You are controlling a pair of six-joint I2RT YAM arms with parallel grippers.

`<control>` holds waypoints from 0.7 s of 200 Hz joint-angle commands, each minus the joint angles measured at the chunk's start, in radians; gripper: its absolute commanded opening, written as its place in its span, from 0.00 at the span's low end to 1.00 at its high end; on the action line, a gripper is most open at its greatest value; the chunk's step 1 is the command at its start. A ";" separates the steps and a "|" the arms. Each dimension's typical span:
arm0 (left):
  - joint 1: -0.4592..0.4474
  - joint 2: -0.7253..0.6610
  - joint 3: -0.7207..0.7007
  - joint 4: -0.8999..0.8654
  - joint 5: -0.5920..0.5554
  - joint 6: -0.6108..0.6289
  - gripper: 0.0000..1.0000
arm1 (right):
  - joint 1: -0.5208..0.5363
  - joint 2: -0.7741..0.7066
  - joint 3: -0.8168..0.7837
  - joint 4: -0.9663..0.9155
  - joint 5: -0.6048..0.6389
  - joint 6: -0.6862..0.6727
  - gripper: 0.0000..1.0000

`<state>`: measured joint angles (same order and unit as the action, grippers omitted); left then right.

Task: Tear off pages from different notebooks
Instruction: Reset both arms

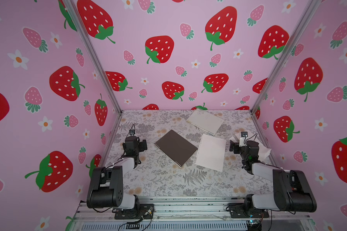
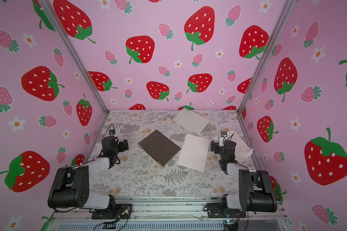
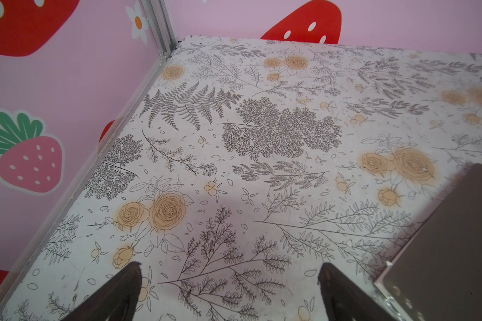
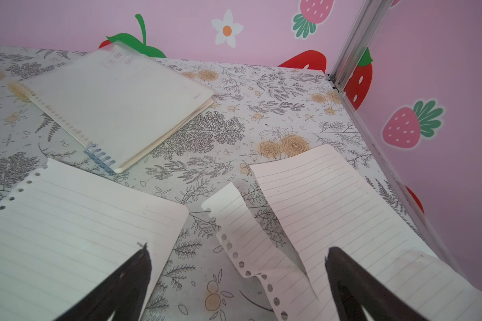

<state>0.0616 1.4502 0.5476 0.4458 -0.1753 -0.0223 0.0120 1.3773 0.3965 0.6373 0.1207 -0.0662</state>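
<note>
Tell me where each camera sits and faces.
Top views: high over the near edge, looking down at the table; both arms show.
Left wrist: on left arm, facing far-left corner; open left hand, dark notebook.
Right wrist: on right arm, facing far-right corner; open right hand, cream notebook, flat page, torn page.
Shared: top views show all these.

Floral table [image 1: 158, 180] — dark notebook [image 1: 176, 148], cream notebook [image 1: 205, 121], flat page [image 1: 211, 153], torn page [image 4: 345, 208] on it.

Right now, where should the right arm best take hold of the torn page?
Probably its hole-punched strip, torn partly free of the torn page and curling up off the table; the rest lies mostly flat. Come from the right gripper side, open jaws straddling the curl.
</note>
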 commanded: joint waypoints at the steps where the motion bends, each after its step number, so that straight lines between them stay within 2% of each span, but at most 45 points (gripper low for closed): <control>1: -0.003 0.007 0.024 -0.006 -0.018 0.001 1.00 | -0.003 -0.029 -0.013 0.037 -0.010 0.033 0.99; 14: -0.015 -0.005 0.013 -0.003 -0.012 -0.002 1.00 | -0.006 -0.051 -0.027 0.082 -0.109 0.095 0.99; 21: -0.024 -0.008 0.010 0.000 -0.014 -0.003 0.99 | -0.002 -0.053 -0.022 0.089 -0.189 0.068 0.99; 39: -0.028 -0.004 0.014 0.000 0.013 -0.015 1.00 | -0.008 -0.005 0.047 0.010 -0.172 0.077 0.99; 47: -0.027 -0.004 0.012 0.008 0.033 -0.019 1.00 | -0.013 0.037 0.025 0.082 -0.188 0.078 0.99; 59: -0.027 -0.005 0.008 0.020 0.058 -0.021 1.00 | -0.014 0.127 -0.049 0.288 -0.221 0.060 0.99; 72: -0.023 -0.007 0.003 0.023 0.054 -0.027 1.00 | -0.014 0.210 -0.078 0.437 -0.201 0.073 0.99; 88: -0.017 -0.007 0.003 0.024 0.053 -0.038 1.00 | -0.015 0.172 0.005 0.207 -0.202 0.063 0.99; 100: -0.013 -0.007 0.004 0.023 0.053 -0.044 0.99 | -0.015 0.204 0.008 0.264 -0.180 0.078 0.99; 117: -0.009 0.000 0.008 0.026 0.058 -0.062 0.99 | -0.012 0.191 0.011 0.232 -0.168 0.074 0.99; 132: -0.011 0.013 -0.017 0.120 0.112 -0.070 1.00 | -0.013 0.190 0.017 0.218 -0.162 0.078 0.99; 140: -0.023 0.027 -0.020 0.134 0.101 -0.059 0.99 | -0.014 0.192 0.021 0.213 -0.160 0.078 0.99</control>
<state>0.0479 1.4517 0.5446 0.4778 -0.1165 -0.0719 0.0032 1.5806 0.3950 0.8558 -0.0555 0.0006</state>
